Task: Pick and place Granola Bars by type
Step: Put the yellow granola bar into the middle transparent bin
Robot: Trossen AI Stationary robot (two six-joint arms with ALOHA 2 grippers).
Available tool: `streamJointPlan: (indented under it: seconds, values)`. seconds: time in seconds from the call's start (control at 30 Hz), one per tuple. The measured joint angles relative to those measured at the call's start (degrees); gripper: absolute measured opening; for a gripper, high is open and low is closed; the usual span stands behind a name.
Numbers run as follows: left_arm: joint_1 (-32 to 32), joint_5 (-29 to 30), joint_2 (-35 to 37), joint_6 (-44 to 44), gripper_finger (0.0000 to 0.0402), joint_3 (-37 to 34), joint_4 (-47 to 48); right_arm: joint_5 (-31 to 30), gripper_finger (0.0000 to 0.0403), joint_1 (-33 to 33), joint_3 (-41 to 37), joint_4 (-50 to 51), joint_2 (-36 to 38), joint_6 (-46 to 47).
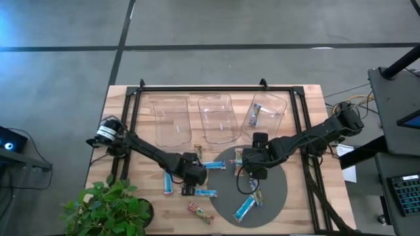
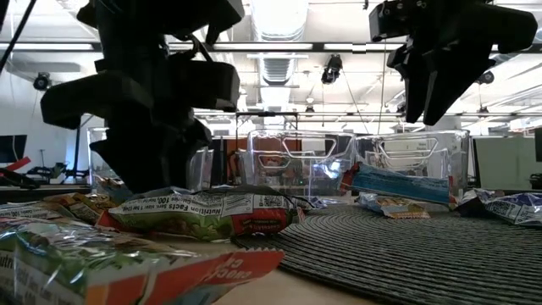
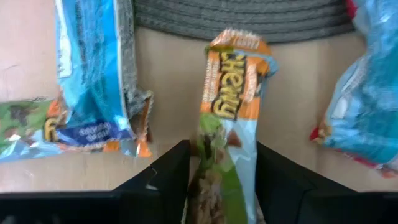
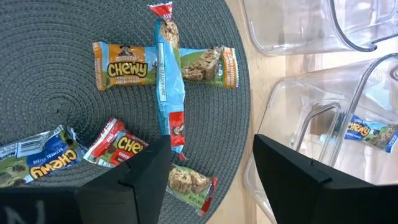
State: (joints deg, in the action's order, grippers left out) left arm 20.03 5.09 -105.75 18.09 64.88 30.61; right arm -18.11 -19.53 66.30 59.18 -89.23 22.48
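Note:
Wrapped granola bars lie flat on the wooden table and on a round grey mat [image 1: 272, 190]. My left gripper [image 1: 190, 176] [image 3: 222, 149] is low over the wood left of the mat, shut on an orange-and-green Chewy bar [image 3: 227, 99]. Blue bars [image 3: 93, 81] [image 3: 367, 106] lie on either side of it. My right gripper [image 1: 249, 170] [image 4: 211, 140] hangs open above the mat, holding nothing. Below it lie an orange Chewy bar [image 4: 121, 65], a long blue bar [image 4: 166, 81] and a red bar [image 4: 118, 146]. One blue bar [image 1: 256, 113] lies in the right-hand clear bin. My left gripper pinches the orange-and-green bar at one end [image 3: 217, 168], one finger [image 3: 168, 180] on each long side. The fingers lie along the bar and come slanting down from above. The bar's other end [image 3: 239, 43] points toward the mat. Whether it is lifted off the wood I cannot tell.
Three clear plastic bins [image 1: 169, 118] [image 1: 218, 118] [image 1: 272, 105] stand in a row at the far side, inside a black frame [image 1: 216, 88]. A potted plant [image 1: 108, 210] sits at the near left corner. More bars [image 1: 200, 212] [image 1: 169, 183] lie on the wood near my left gripper.

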Motion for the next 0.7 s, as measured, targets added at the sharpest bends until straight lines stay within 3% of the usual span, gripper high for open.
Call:
streamJointPlan:
  seconds: [0.23,0.37,0.53,0.7]
  values:
    - [0.0,0.1,0.2,2.4,0.0084,1.2,1.0,-0.6,0.0219,-0.1,0.0,-0.1,0.7,0.0]
    - [-0.2,0.1,2.4,5.1,0.0071,4.7,3.4,-6.0,0.0219,-0.5,0.0,-0.7,4.7,1.9]
    - [-1.3,1.7,6.1,7.4,0.0068,9.6,6.6,-13.1,0.0219,-0.3,0.0,-1.0,12.5,9.1]
    - [-7.1,6.0,11.3,18.0,0.0068,13.1,2.4,-17.3,0.0219,1.4,-0.3,-1.2,19.6,21.3]
